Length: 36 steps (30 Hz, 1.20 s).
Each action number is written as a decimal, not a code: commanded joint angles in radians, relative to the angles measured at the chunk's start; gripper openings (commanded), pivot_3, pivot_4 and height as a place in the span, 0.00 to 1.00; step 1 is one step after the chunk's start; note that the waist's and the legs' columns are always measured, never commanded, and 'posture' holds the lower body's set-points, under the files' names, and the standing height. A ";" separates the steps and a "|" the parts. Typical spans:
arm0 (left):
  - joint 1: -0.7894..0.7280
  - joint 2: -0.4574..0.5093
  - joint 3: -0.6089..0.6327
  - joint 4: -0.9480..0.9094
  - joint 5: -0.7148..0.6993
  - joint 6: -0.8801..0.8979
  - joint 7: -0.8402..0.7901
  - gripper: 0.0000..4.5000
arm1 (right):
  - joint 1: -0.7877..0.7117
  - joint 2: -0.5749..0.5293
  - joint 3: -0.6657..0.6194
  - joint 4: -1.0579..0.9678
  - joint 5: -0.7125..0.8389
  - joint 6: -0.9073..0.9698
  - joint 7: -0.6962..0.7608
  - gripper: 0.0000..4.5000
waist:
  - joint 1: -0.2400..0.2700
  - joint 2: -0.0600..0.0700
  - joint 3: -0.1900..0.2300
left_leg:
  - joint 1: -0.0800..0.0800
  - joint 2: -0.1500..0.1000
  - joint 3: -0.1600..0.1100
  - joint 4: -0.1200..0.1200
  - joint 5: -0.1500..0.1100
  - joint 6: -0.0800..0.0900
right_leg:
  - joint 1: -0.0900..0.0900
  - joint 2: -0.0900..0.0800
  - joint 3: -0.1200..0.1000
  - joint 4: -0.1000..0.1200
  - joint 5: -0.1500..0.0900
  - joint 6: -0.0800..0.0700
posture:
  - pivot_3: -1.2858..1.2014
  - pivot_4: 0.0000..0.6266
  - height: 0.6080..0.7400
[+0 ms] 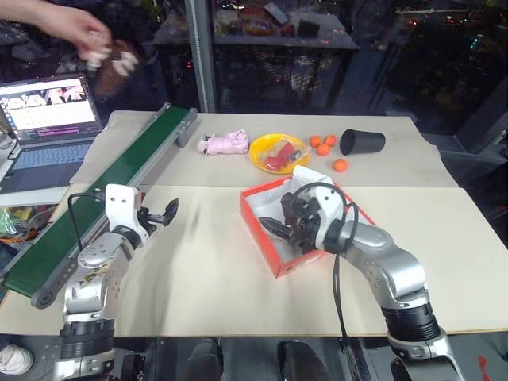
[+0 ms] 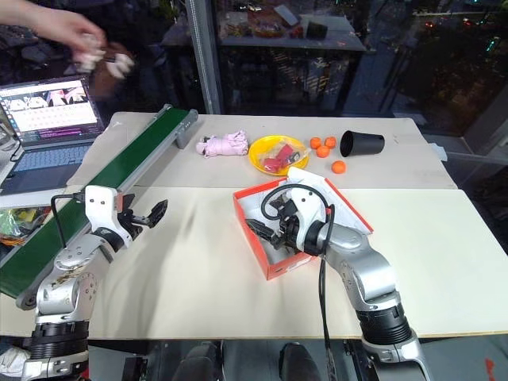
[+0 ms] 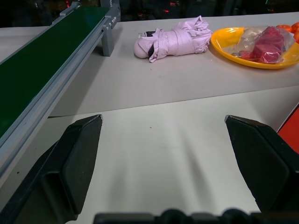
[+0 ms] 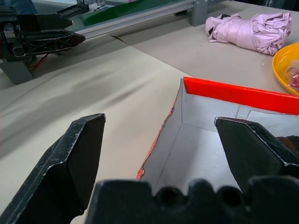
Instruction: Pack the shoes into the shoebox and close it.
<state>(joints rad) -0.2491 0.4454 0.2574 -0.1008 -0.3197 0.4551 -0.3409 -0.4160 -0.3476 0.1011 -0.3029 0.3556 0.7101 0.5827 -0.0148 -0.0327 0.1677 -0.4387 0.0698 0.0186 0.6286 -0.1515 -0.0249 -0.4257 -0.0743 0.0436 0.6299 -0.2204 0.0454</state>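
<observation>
The red-orange shoebox [image 1: 298, 266] stands open on the table's middle right, white inside, with its lid flap [image 1: 313, 175] raised at the far side. My right gripper [image 1: 274, 228] hovers open over the box's near left corner; in the right wrist view its fingers straddle the red rim [image 4: 233, 91]. My left gripper [image 1: 165, 213] is open and empty above bare table, left of the box. At the far left, above the laptop, a person's hand [image 1: 67, 24] holds a dark brown shoe [image 1: 115, 59] with pale laces. The box's floor is mostly hidden by my right hand.
A green conveyor belt [image 1: 103, 198] runs along the table's left side, with a laptop [image 1: 48, 119] beyond it. At the back lie a pink bundle [image 1: 225, 143], a yellow plate [image 1: 262, 155] with a red packet, several oranges [image 1: 323, 148] and a tipped black cup [image 1: 361, 141].
</observation>
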 commanded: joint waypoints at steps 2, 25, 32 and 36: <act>-0.015 0.021 0.012 -0.020 0.017 -0.034 -0.001 1.00 | -0.028 0.009 -0.001 -0.018 -0.001 -0.032 -0.011 0.98 | 0.000 0.000 0.000 | 0.000 0.000 0.000 0.000 0.000 0.000 | 0.000 0.000 0.000 0.000 0.000 0.000 | 0.52 0.24 1.00; -0.263 0.232 0.090 0.478 0.052 -0.222 -0.117 1.00 | -0.198 0.111 0.045 0.065 0.043 -0.026 0.045 0.98 | 0.001 0.000 0.000 | 0.000 0.000 0.000 -0.001 0.000 0.000 | -0.001 0.000 -0.001 0.000 0.000 0.000 | 0.52 0.24 1.00; -0.431 0.358 0.059 0.807 0.084 -0.355 -0.263 1.00 | -0.216 0.095 0.067 0.067 0.042 -0.018 0.088 0.98 | 0.001 0.000 0.000 | 0.000 0.000 0.000 -0.001 0.000 0.000 | -0.001 0.000 -0.002 0.000 0.000 0.000 | 0.52 0.24 1.00; -0.537 0.386 0.039 1.001 0.110 -0.414 -0.313 1.00 | -0.214 0.089 0.069 0.066 0.040 -0.016 0.096 0.98 | 0.002 -0.001 0.000 | -0.001 0.000 0.000 -0.001 0.000 0.000 | -0.002 0.000 -0.002 0.000 0.000 0.000 | 0.52 0.24 1.00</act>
<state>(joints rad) -0.7488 0.8067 0.3016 0.8459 -0.2245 0.0855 -0.6274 -0.6123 -0.2565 0.1798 -0.2116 0.3780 0.7002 0.6730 -0.0132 -0.0334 0.1680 -0.4395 0.0701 0.0189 0.6272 -0.1515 -0.0249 -0.4273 -0.0742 0.0419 0.6300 -0.2204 0.0451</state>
